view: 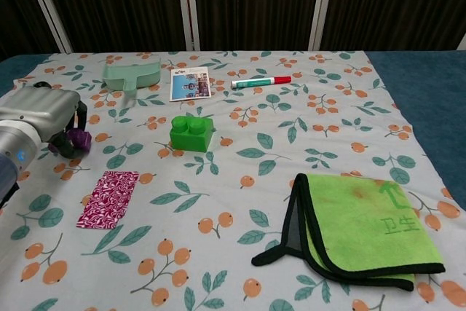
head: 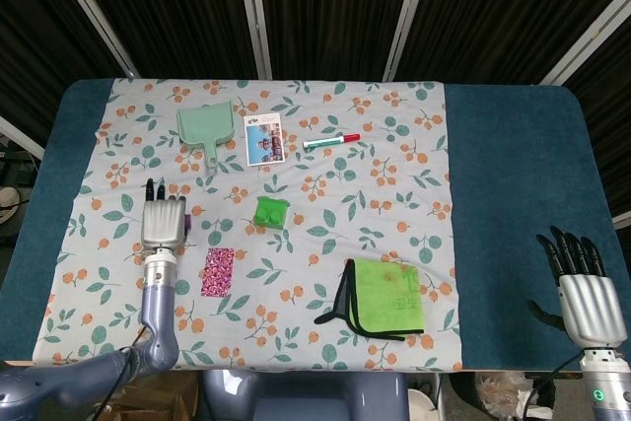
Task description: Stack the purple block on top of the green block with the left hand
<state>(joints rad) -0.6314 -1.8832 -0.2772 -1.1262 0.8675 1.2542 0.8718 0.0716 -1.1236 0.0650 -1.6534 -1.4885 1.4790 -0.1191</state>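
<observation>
Purple block (view: 75,140), studded plastic, inside left hand (head: 163,223)

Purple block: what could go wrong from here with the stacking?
The purple block sits mostly hidden under the left robot hand, so whether the hold is firm cannot be told; it might slip in transit. The green block stands loose on the cloth, so an off-centre placement could push it aside.

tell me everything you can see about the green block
The green block is a bright green, plastic-looking toy brick with two round studs on top. It sits upright on the floral cloth, near the table's middle, below the photo card. Nothing touches it; the left hand is off to its side.
</observation>
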